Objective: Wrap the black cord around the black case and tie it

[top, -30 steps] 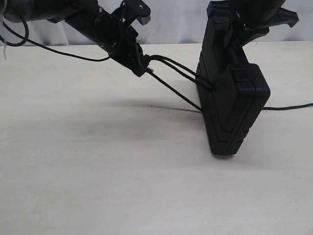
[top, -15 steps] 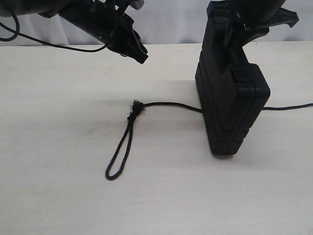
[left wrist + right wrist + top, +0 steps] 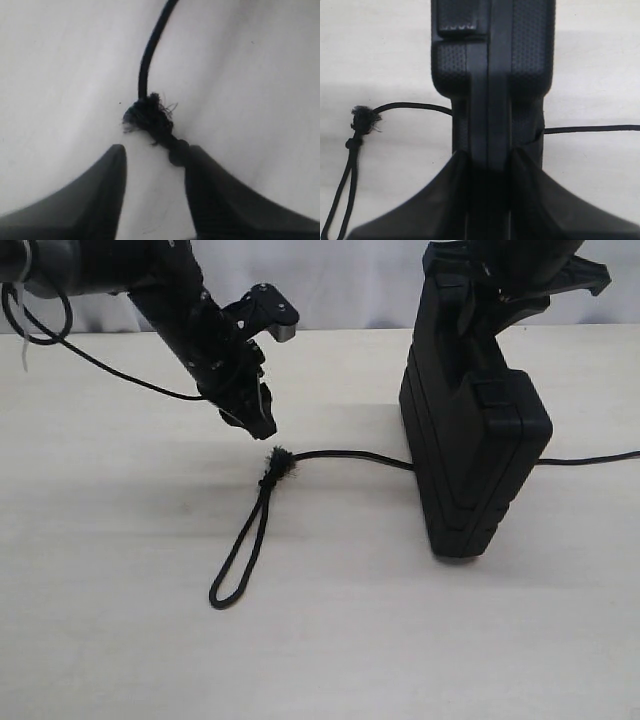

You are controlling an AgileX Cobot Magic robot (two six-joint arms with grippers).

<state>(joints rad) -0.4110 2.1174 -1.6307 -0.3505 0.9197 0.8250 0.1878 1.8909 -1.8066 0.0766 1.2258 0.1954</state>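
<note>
The black case stands upright on one end on the table, and my right gripper is shut on its top edge. In the right wrist view the fingers clamp both faces of the case. The black cord lies slack on the table, running from the case's left side to a frayed knot and a narrow loop. Another stretch of cord leaves the case on the right. My left gripper hovers open just above the knot, with the cord in view between its fingers.
A thin glossy wire hangs from the left arm over the table's back left. A white backdrop closes off the far edge. The pale table stretches in front of the case and loop.
A second ago my left gripper held the cord's loop end taut from the case. It let go, the cord dropped to the table, and the gripper has come down open over the knot.
</note>
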